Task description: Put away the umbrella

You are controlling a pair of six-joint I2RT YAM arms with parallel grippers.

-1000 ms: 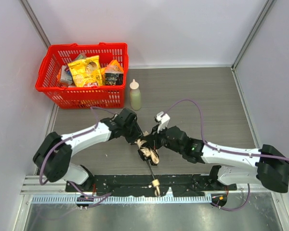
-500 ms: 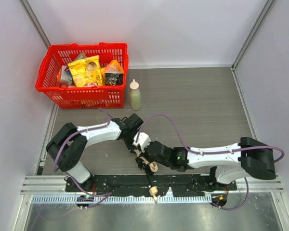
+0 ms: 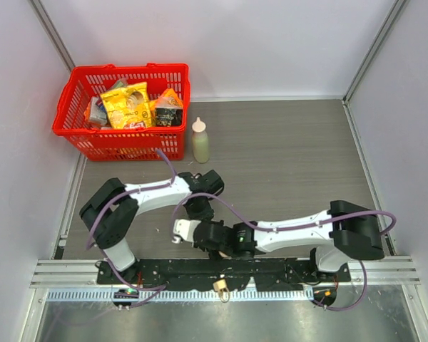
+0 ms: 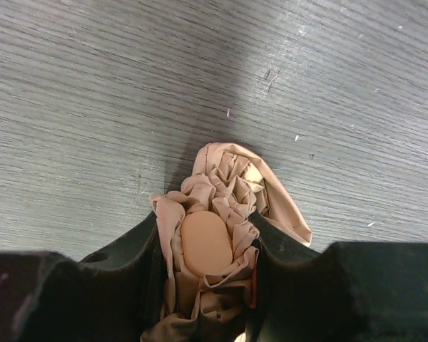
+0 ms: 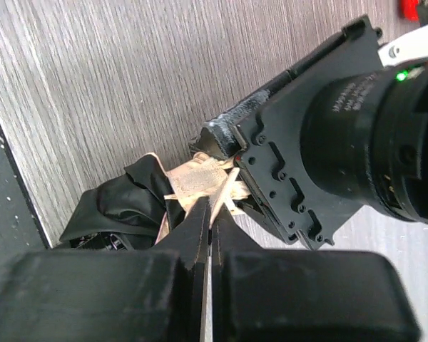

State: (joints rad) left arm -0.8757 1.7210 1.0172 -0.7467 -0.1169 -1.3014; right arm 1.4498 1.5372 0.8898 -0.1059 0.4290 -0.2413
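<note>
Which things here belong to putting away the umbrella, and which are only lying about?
Belong to the job: umbrella; left gripper; right gripper, both clamped on it.
Lying about: squeeze bottle; red basket; snack packets in it.

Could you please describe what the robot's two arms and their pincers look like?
Both the left arm and right arm have glossy white link shells between chunky black joint housings. A thin purple cable loops loosely along each. The left pincer and right pincer have matte black, blocky fingers tapering towards the tips. A small green light glows on the left arm's round black wrist housing.
</note>
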